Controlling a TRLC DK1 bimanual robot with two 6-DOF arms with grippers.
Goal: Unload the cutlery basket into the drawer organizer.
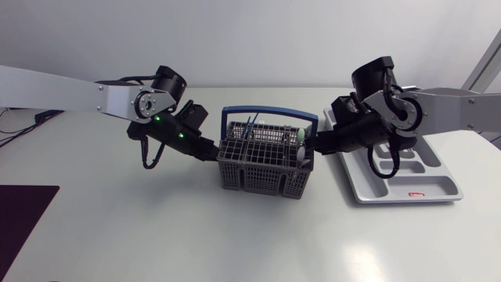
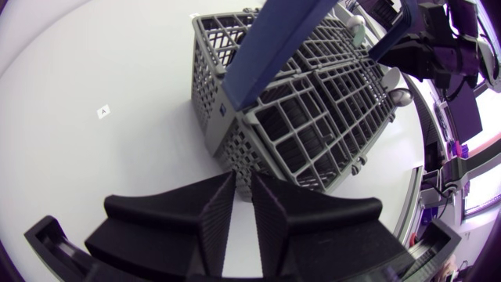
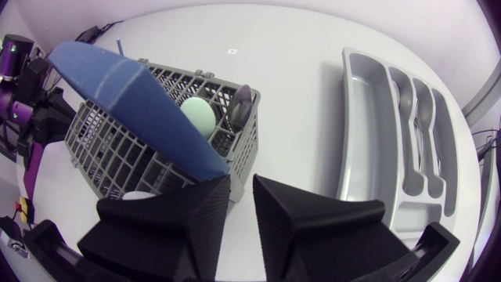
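- Cutlery basket (image 1: 266, 160) from above: where is it, and how much is out?
- It sits mid-surface (image 1: 235, 235), well clear of every edge. Your left claw (image 1: 210, 151) is at one side of it and your right claw (image 1: 317, 143) at the other. A mint spoon (image 1: 300, 135) stands in it, so you are not finished. The drawer organizer (image 1: 407, 186) lies near it, under your right arm, with open room in front of both.
- Left wrist?
- Your left claw (image 2: 243, 210) is clenched to a slit and grips the basket's end wall. The basket's (image 2: 313, 117) corner sits just ahead of it.
- Right wrist?
- Your right claw (image 3: 241, 210) is also clenched, on the basket's other end. The blue handle (image 3: 133, 98) stands across the middle, so you would likely go in beside it. The mint spoon (image 3: 197, 113) and a grey spoon (image 3: 241, 100) stand by the near wall. Several pieces (image 3: 415, 110) already lie in the organizer (image 3: 356, 149). I'd judge you partway through.
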